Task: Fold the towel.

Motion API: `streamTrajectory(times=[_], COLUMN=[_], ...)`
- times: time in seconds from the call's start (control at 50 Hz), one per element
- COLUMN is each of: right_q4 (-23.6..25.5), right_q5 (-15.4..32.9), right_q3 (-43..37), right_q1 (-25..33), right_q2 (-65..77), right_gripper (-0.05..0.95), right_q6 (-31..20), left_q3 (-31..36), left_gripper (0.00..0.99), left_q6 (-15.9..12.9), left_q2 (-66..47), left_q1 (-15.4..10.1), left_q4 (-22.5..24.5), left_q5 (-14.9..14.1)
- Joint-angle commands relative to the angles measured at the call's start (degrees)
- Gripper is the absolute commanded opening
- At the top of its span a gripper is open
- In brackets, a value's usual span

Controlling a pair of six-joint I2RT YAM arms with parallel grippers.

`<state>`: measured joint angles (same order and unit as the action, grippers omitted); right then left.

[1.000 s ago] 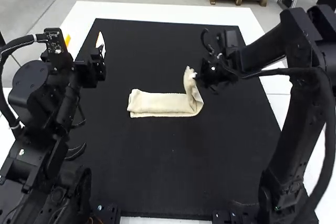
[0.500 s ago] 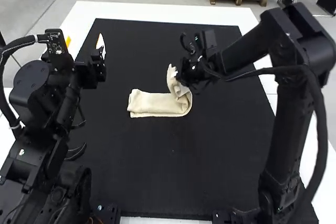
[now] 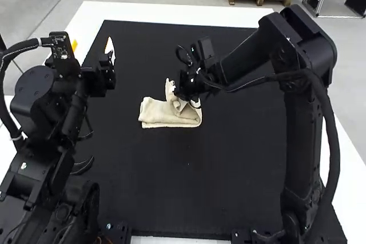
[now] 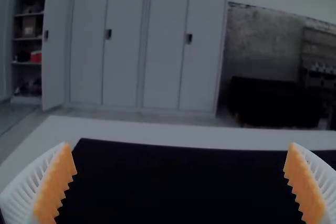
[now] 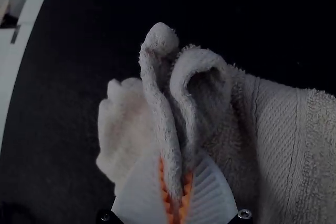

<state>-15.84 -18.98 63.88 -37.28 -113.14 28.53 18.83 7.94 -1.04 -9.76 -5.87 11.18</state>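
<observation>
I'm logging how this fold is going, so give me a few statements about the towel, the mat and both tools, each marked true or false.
1. The right tool grips part of the towel. True.
2. The left tool is closed. False: its fingers are wide apart.
3. The towel is on the black mat. True.
4. The whole towel lies flat. False: part of it is raised in the right tool.
5. The left tool is clear of the towel. True.
</observation>
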Motion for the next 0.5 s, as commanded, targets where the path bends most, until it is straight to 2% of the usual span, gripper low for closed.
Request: streamTrajectory(times=[0.0,0.48], right_q4=[-0.16,1.77], right_q5=[1.14,2.28], right_q3=[2.66,7.31], right_q1=[-1.39,-5.17], right_q2=[-0.32,-4.54], right_gripper=[0.0,0.0], right_q6=[0.47,0.38], left_q3=[0.07,0.07], left_gripper=[0.933,0.933], left_q6=[-0.12,-0.03], left_q2=[1.21,1.21], left_q1=[0.44,0.71], left_q4=[0.24,0.07], left_q5=[0.42,0.42])
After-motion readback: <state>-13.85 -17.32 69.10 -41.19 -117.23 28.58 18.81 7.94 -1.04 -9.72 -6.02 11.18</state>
